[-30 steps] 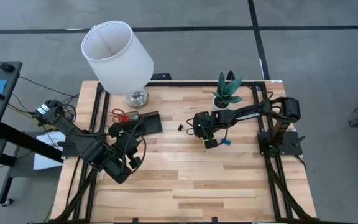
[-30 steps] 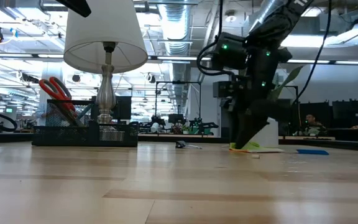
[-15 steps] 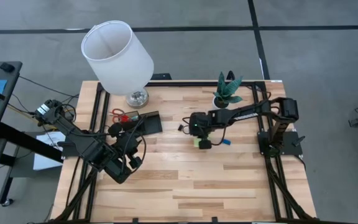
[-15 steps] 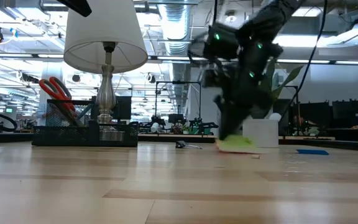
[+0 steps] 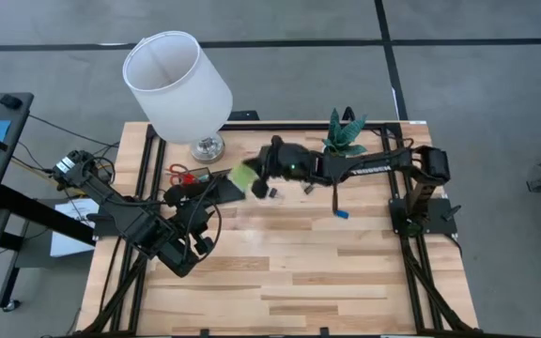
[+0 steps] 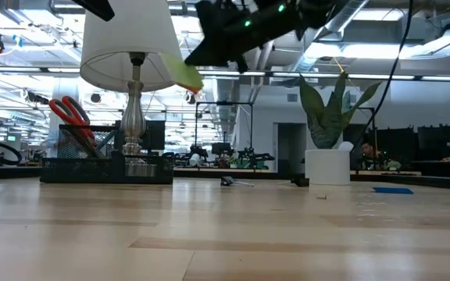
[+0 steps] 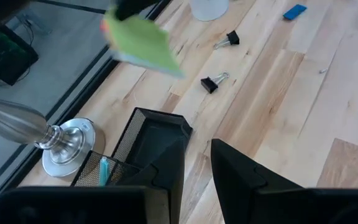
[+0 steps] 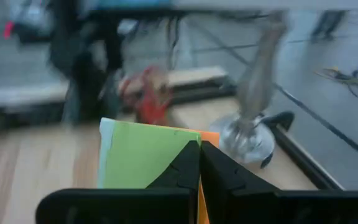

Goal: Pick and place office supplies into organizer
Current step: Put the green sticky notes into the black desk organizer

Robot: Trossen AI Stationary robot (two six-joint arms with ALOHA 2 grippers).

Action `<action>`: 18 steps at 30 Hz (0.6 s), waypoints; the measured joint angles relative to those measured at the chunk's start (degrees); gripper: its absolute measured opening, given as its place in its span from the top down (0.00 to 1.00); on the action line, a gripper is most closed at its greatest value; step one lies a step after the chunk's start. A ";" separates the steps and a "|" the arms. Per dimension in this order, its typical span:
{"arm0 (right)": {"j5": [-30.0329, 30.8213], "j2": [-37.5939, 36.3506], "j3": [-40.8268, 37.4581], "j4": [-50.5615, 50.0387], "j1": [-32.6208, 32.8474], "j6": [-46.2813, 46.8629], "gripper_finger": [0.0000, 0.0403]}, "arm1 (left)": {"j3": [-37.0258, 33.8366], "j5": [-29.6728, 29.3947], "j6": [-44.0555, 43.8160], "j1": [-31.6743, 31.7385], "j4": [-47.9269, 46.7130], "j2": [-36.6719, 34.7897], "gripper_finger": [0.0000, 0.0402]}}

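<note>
We are in the carrying step: our right hand (image 5: 252, 176) is clenched on the lime-green sticky-note pad (image 5: 244, 176), holding it in the air just beside the near end of the organizer (image 5: 216, 186). The right wrist view shows the pad (image 8: 143, 155) pinched at its edge between the two fingers, with the lamp base (image 8: 247, 140) and the red-handled scissors (image 8: 146, 93) beyond it. In the low view the pad (image 6: 182, 76) hangs well above the table (image 6: 225, 234), about level with the lamp shade (image 6: 131, 43).

We judge the next move to be a short reach on over the organizer, a descent into a free compartment, and then a release. The scissors (image 5: 180, 173) already stand at the far end of the tray (the low view shows their handles above the mesh (image 6: 73, 117)), so we should aim for the open section nearer us.

The lamp stands close behind the organizer, and its shade overhangs that side; it is what we must keep clear of on the way down. Our left hand (image 7: 194, 165) waits raised, right at the organizer, fingers parted and holding nothing; it could crowd the drop.

Two binder clips (image 7: 211, 81) and the blue eraser (image 5: 342, 213) lie on the table, yet to be collected. The potted plant (image 5: 343, 139) stands at the back edge.
</note>
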 joint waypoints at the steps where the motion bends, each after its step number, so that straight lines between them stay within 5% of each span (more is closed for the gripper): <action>1: 0.03 0.61 0.08 1.41 -0.80 2.79 1.00 | 0.00 -0.08 0.01 -0.29 0.00 0.00 0.82; 9: -1.31 11.46 5.39 1.02 -5.04 21.77 1.00 | 0.04 -5.44 1.14 -0.93 -0.58 -0.02 0.82; 18: -1.36 27.22 28.84 -19.44 -4.98 23.64 1.00 | 0.04 -2.89 0.28 -0.98 -2.56 -0.02 0.82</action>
